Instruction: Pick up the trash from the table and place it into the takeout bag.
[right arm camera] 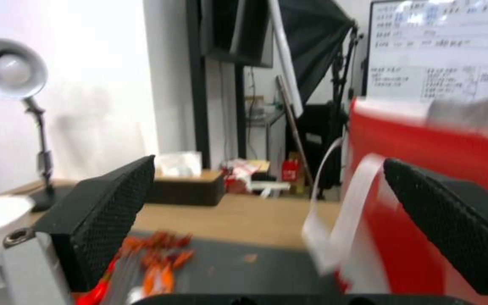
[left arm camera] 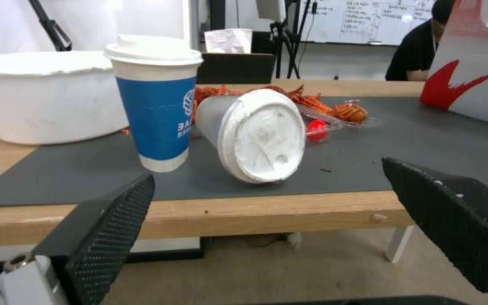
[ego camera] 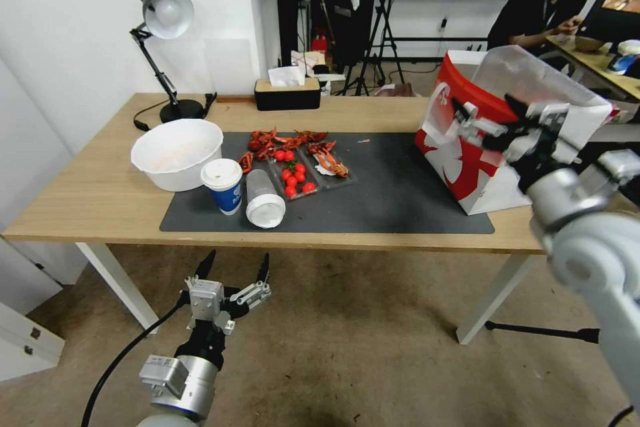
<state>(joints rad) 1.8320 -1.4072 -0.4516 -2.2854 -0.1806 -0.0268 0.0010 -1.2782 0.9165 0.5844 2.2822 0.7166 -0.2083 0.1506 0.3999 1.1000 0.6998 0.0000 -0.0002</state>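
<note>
Light-wood worktop [ego camera: 100, 193] carries a dark grey mat [ego camera: 393, 193] across the centre of the head view. At the mat's lower left, the blue-white lidded paper cup [ego camera: 223, 185] stands upright. Just beside it, the clear white-lidded cup [ego camera: 263, 199] lies on its side, lid facing the near edge. A white bowl [ego camera: 176, 153] sits left of both cups, overlapping the mat's edge. Crayfish shells [ego camera: 288, 141] and cherry tomatoes [ego camera: 294, 177] occupy clear trays mid-mat.

The takeout bag [ego camera: 480, 140] stands at the right of the frame, tilted.

Left end effector [ego camera: 232, 272]: lower left, below the worktop edge, fingers spread wide, holding nothing.

Right end effector [ego camera: 490, 121]: at the bag's upper rim, fingers apart. A white loop handle [right arm camera: 340, 216] appears to hang between them; contact cannot be confirmed.
</note>
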